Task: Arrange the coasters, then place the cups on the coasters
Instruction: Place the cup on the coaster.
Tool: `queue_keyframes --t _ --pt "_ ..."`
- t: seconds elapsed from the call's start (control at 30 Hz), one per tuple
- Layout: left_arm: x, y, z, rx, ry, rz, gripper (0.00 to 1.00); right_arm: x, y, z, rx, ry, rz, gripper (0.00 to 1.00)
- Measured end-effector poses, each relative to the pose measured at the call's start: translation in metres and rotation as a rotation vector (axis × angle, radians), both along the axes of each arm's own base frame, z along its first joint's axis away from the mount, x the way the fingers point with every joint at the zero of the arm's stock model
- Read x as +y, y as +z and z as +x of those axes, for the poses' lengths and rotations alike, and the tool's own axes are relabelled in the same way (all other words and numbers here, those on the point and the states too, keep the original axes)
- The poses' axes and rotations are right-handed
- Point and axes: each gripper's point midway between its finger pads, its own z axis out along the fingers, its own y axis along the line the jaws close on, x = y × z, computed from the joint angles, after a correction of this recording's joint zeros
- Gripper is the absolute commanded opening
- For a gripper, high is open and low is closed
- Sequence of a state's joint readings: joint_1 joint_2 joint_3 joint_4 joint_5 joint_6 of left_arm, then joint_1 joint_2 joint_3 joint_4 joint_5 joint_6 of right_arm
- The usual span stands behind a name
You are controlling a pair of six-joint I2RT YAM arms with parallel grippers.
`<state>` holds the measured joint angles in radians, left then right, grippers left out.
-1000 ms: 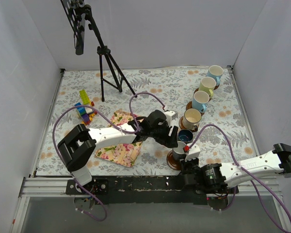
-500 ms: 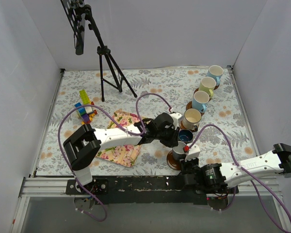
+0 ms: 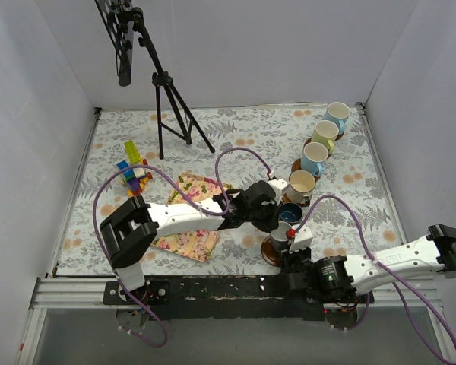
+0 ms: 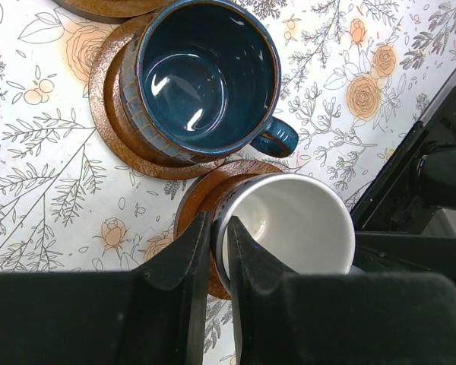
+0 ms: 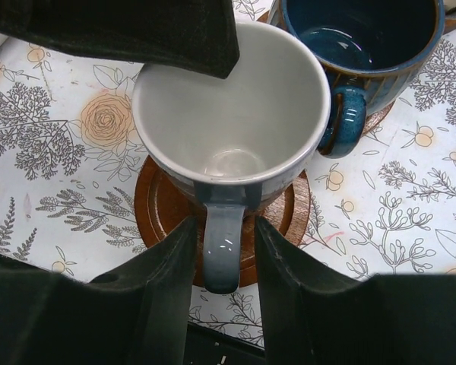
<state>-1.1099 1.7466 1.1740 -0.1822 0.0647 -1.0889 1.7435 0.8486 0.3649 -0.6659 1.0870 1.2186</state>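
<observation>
Nearest, the grey-white cup (image 5: 228,129) stands on the last coaster (image 5: 156,213). The right claw (image 5: 224,228) is released astride its handle at 6 o'clock, and the left claw (image 4: 219,228) is clenched on its rim at 11 o'clock. This looks like the final placing. Next the left claw should let go and lift straight up, sparing the navy cup (image 4: 205,76) just beside at 1 o'clock.

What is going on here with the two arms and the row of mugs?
Both grippers are at the grey-white ceramic mug at the near end of the row. The left gripper pinches its rim, one finger inside, while the right gripper has its fingers open on either side of the handle. The mug is on a round reddish-brown wooden coaster, beside the dark navy ceramic mug. Four more mugs line up beyond.
</observation>
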Motion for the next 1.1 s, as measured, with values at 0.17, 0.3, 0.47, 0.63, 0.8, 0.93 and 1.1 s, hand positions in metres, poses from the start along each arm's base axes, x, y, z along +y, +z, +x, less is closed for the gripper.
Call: queue_keyframes --t 0.17,0.3,0.47,0.63,0.8,0.93,1.1 --pt "-0.001 0.001 -0.002 -0.029 0.012 0.01 0.0 0.002 0.004 -0.001 0.004 0.018 -0.001 0.52" --pt "-0.001 0.001 -0.002 -0.053 0.027 0.024 0.0 0.004 0.007 -0.003 0.007 0.04 -0.006 0.6" --pt "0.001 0.0 0.0 -0.07 0.042 0.036 0.0 0.009 0.015 -0.007 0.02 0.084 0.006 0.67" --pt "0.003 -0.001 0.001 -0.076 0.05 0.046 0.0 0.016 0.03 -0.014 0.053 0.135 0.05 0.69" --pt "0.004 -0.001 0.001 -0.08 0.05 0.051 0.0 0.015 0.04 -0.02 0.077 0.193 0.067 0.69" --pt "0.006 -0.003 0.0 -0.078 0.045 0.061 0.0 0.015 0.057 -0.024 0.093 0.227 0.124 0.68" --pt "0.004 -0.001 -0.002 -0.08 0.041 0.057 0.0 0.017 0.089 -0.022 0.077 0.241 0.228 0.68"
